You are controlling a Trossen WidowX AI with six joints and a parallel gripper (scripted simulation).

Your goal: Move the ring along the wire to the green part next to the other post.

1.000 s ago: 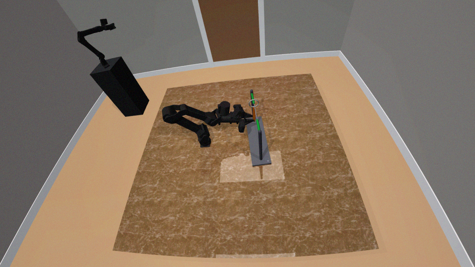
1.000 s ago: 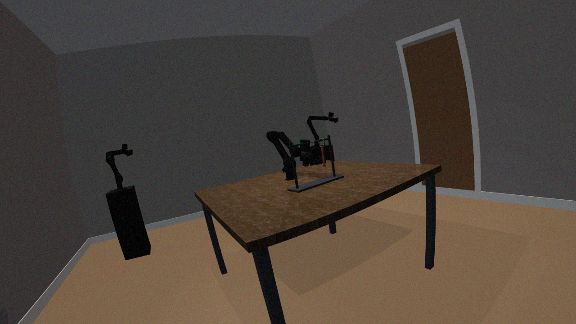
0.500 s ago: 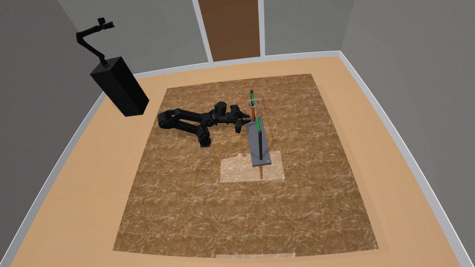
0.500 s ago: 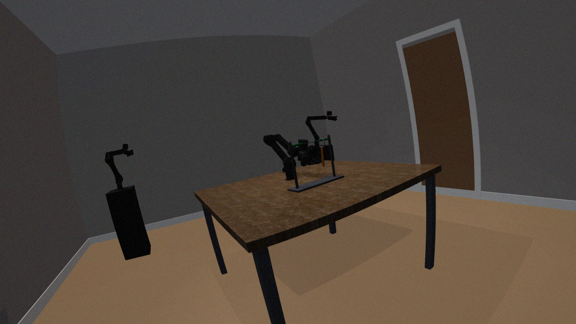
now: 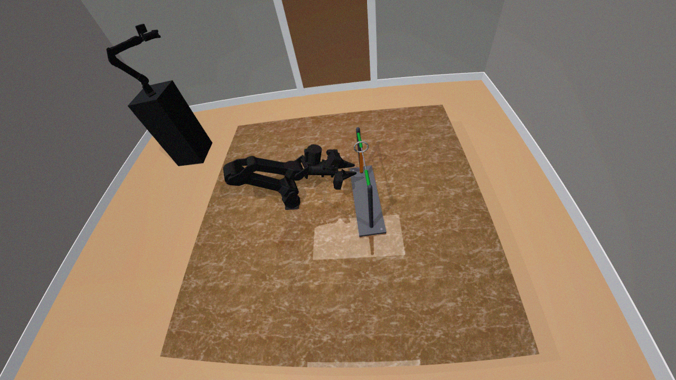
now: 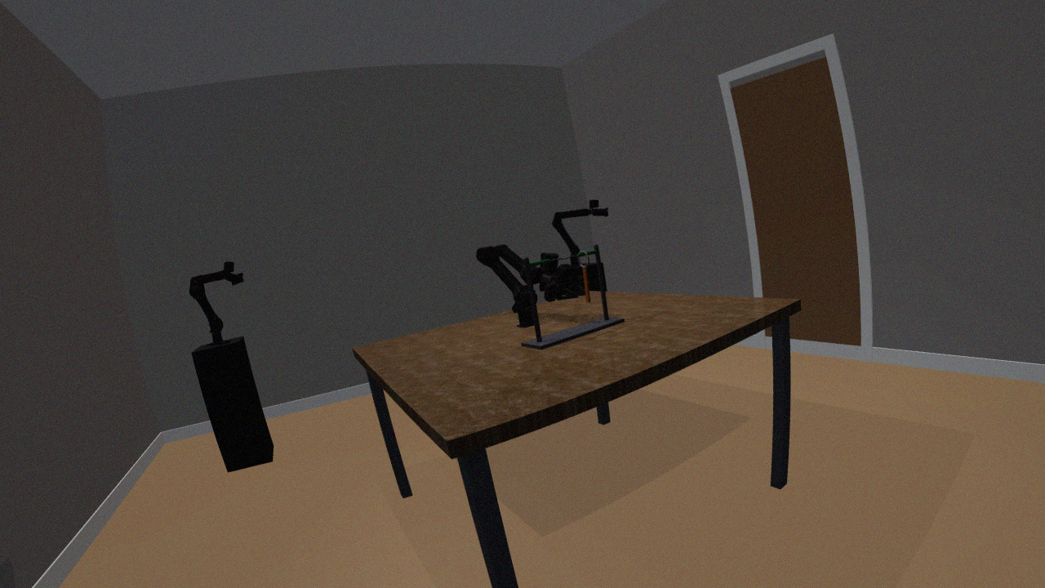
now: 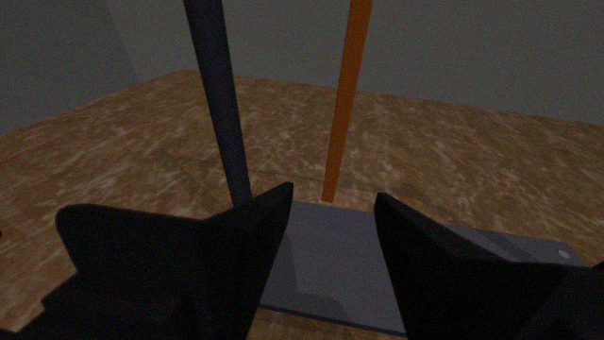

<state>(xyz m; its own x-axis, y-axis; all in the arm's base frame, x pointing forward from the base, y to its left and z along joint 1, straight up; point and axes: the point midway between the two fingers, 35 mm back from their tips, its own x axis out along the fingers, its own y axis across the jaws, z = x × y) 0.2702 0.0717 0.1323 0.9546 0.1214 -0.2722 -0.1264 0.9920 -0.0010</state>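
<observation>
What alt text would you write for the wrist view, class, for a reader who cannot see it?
Two black fingers of the open gripper stand apart in the foreground, holding nothing. Beyond the gap hangs the orange handle, free of both, with a dark post to its left rising from a grey base plate on the brown table.

In the wrist view the orange handle [image 7: 344,101] and the dark post [image 7: 219,101] run off the top edge, hiding ring and wire, while the claw [image 7: 332,203] fingers are cut by the bottom edge.
</observation>
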